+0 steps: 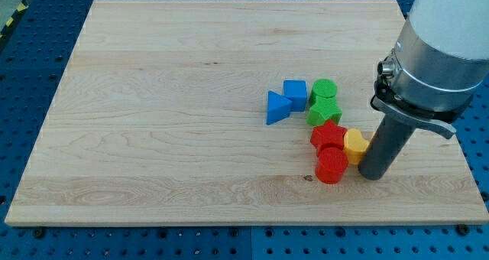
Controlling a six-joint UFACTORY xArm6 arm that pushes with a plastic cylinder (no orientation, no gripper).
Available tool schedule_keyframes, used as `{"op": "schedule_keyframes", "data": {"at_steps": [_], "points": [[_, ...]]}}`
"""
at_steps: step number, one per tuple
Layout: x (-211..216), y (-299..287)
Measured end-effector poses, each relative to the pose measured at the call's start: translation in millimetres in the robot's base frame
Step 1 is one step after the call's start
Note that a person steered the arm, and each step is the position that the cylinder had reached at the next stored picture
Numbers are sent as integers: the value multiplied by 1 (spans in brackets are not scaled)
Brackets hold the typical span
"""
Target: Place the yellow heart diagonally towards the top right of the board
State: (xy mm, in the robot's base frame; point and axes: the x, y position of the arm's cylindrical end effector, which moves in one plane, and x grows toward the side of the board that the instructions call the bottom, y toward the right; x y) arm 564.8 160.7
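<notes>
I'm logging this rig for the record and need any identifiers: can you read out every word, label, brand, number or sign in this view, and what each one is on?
None: no readable text anywhere in the view.
Wooden board: plain grain, no markings.
Blocks, including the yellow heart: plain, unlabelled.
Arm housing and my tip, just right of the heart: no visible label.
Yellow-black striped tape at the view's top left: a hazard pattern, no lettering.

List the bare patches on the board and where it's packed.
Free: everything from the blue triangle to the board's left edge, the strip along the view's top, and the bottom left. Crowded: centre-right, where the blue cube, two green blocks, two red blocks and yellow heart bunch together, my tip beside the heart's right.
</notes>
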Motion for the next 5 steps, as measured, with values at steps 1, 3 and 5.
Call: {"op": "schedule_keyframes", "data": {"at_steps": [1,3,5], "points": [[11,0],[8,-2],[-7,4]]}}
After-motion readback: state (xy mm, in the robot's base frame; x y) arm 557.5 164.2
